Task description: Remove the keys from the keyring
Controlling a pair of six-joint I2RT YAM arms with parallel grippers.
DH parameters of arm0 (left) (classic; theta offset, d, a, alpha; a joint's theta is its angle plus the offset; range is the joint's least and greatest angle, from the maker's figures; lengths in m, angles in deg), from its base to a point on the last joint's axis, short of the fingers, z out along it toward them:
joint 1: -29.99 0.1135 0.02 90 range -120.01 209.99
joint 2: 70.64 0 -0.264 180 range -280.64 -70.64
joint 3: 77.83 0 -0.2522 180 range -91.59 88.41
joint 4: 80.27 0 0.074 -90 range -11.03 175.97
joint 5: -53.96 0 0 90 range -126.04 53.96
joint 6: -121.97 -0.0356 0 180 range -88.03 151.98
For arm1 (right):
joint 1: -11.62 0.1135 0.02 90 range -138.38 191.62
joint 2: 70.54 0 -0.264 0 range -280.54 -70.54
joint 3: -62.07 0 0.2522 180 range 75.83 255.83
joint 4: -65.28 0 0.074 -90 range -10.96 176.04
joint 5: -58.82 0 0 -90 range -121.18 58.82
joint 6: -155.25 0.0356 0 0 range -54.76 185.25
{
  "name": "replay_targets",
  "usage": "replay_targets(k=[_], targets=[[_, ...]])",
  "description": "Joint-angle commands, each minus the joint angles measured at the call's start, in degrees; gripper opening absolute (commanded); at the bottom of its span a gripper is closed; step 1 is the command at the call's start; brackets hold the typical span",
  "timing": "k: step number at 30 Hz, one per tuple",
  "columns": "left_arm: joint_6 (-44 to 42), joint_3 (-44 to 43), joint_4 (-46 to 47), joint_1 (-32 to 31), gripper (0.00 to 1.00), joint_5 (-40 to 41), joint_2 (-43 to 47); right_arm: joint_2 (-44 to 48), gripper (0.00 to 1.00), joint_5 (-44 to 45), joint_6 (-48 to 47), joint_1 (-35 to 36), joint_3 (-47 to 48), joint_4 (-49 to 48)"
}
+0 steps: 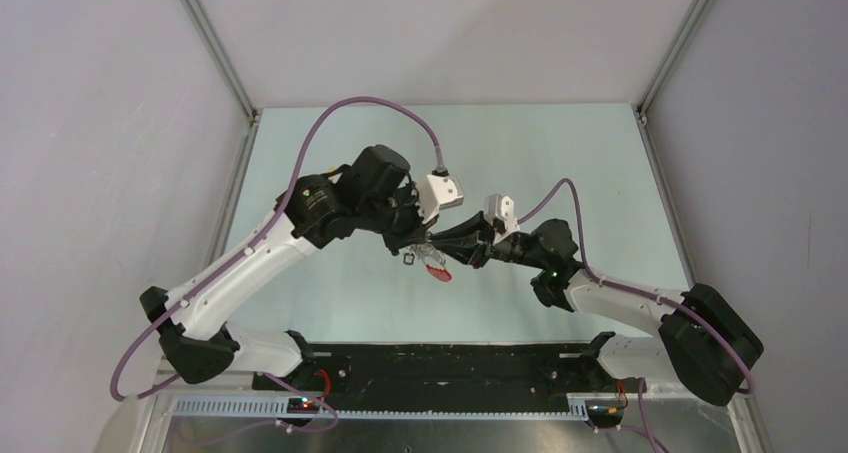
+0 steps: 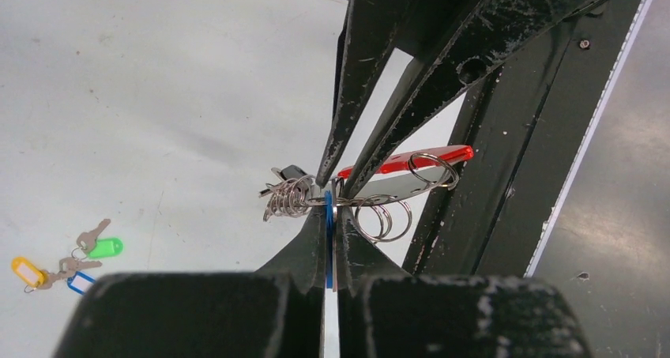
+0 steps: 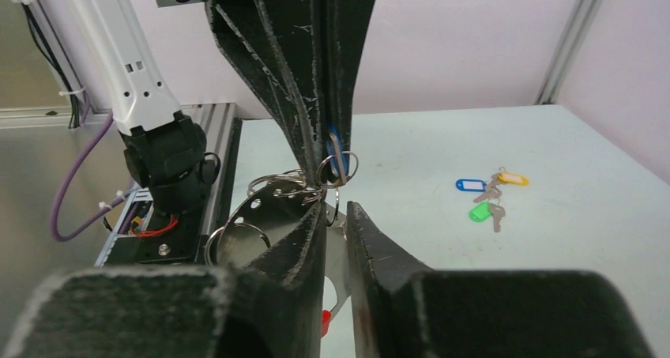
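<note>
The keys (image 2: 286, 197) hung in the air above the surface (image 2: 158, 97). They were bunched into a knot of silvery rings and blades with a black tag (image 2: 294, 171) on top, touching the tips of the left pincer (image 2: 330, 212) on one side. That pincer was pressed together on a blue tag (image 3: 333, 148) from the bunch, which stood edge-on between its two fingers.

The keyring (image 2: 381, 216) showed as several thin silvery loops on the other side of the left pincer from the keys, just beside its tips. Its red strap (image 2: 403, 162) lay flat and slightly tilted, just past those tips.

The right pincer (image 3: 336, 212) met the left pincer tip to tip from the opposite direction. Its fingers were drawn nearly together in front of a flat silvery piece of the keyring, which was visible through the narrow slit between them and showed a bit of red at its lower end. In the overhead view, both pincers joined over the middle of the surface with the red strap just below them.

A second cluster (image 3: 490, 194) of keys, with yellow, green and blue tags, lay on the surface well apart from the left pincer.
</note>
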Motion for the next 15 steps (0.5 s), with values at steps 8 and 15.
replay_targets(k=[8,15], targets=[[-1.67,-1.72,2.37,-0.68,0.0,-0.54,2.21,0.46,0.0,-4.31,-1.53,1.36,2.36,-2.85],[1.01,-2.53,2.47,-0.42,0.0,5.87,2.62,3.3,0.0,-3.75,-3.94,1.62,0.64,-3.12]])
